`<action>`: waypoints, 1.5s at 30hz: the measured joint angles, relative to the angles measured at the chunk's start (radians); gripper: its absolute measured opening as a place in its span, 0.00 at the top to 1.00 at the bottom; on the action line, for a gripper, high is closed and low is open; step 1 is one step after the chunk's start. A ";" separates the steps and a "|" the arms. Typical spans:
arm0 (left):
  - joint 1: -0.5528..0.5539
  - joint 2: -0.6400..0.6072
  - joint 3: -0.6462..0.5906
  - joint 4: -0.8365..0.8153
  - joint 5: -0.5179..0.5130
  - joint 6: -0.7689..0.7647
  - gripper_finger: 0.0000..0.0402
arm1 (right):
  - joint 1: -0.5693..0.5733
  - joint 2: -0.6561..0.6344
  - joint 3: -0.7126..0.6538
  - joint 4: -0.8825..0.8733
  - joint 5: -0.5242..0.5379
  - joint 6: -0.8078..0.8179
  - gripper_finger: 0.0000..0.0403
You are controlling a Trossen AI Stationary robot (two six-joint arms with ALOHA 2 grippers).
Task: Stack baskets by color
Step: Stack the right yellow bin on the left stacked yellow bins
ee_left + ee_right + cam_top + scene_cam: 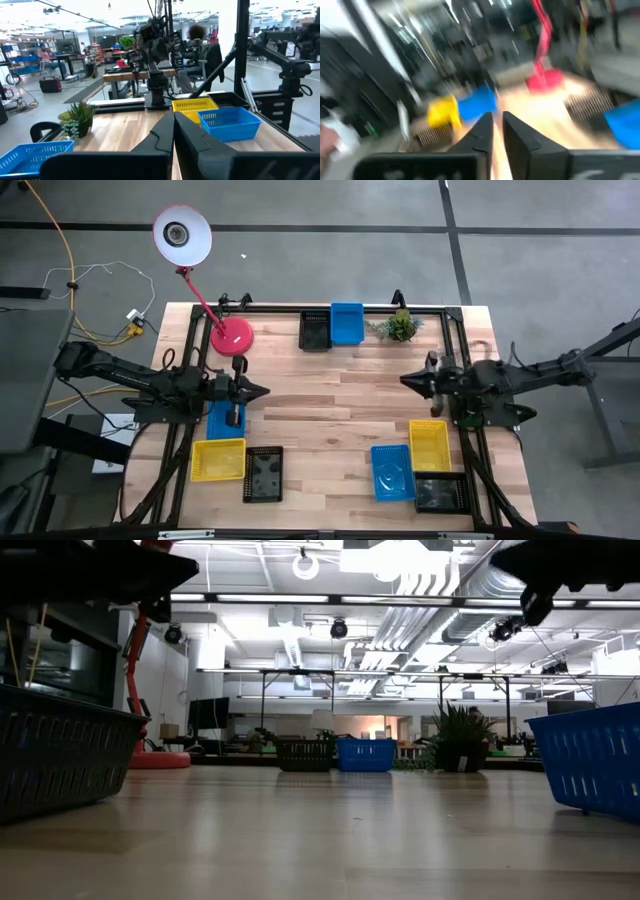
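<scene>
Wooden table (330, 410): right gripper (408, 380), fingers slightly parted, empty, hangs nearest the yellow basket (429, 445), which lies long-axis front-to-back toward the table's front edge.

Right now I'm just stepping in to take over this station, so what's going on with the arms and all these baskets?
Nothing is being held. The left claw hangs shut above the table, near a blue basket. The right claw hangs over bare wood, fingers slightly apart. Baskets sit unstacked: yellow and black on the left, blue, yellow and black on the right, two more at the far edge.
</scene>
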 joint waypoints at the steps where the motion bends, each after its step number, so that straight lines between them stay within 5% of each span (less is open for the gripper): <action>1: 0.000 0.000 0.000 -0.001 0.000 0.001 1.00 | 0.010 0.040 0.051 -0.103 0.018 0.041 0.89; 6: 0.000 0.000 0.000 -0.003 0.001 0.003 1.00 | 0.063 0.276 0.287 -0.614 -0.006 0.359 0.72; 10: 0.000 0.000 0.000 -0.003 0.001 0.002 1.00 | 0.103 0.455 0.410 -0.973 -0.161 0.689 0.65; 14: 0.000 0.000 0.000 -0.003 0.002 0.000 1.00 | 0.172 0.594 0.430 -1.155 -0.381 0.957 0.63; 18: 0.000 0.000 0.000 -0.003 0.002 0.002 1.00 | 0.262 0.688 0.424 -1.215 -0.509 1.150 0.63; 29: 0.000 0.001 0.001 -0.003 0.002 0.029 1.00 | 0.403 0.818 0.424 -1.273 -0.468 1.463 0.63; 40: 0.023 0.001 0.005 -0.007 0.005 -0.052 1.00 | 0.487 0.909 0.424 -1.236 -0.395 1.567 0.63; 45: 0.071 0.004 0.069 -0.158 0.021 -0.107 1.00 | 0.488 0.958 0.423 -1.244 -0.392 1.582 0.63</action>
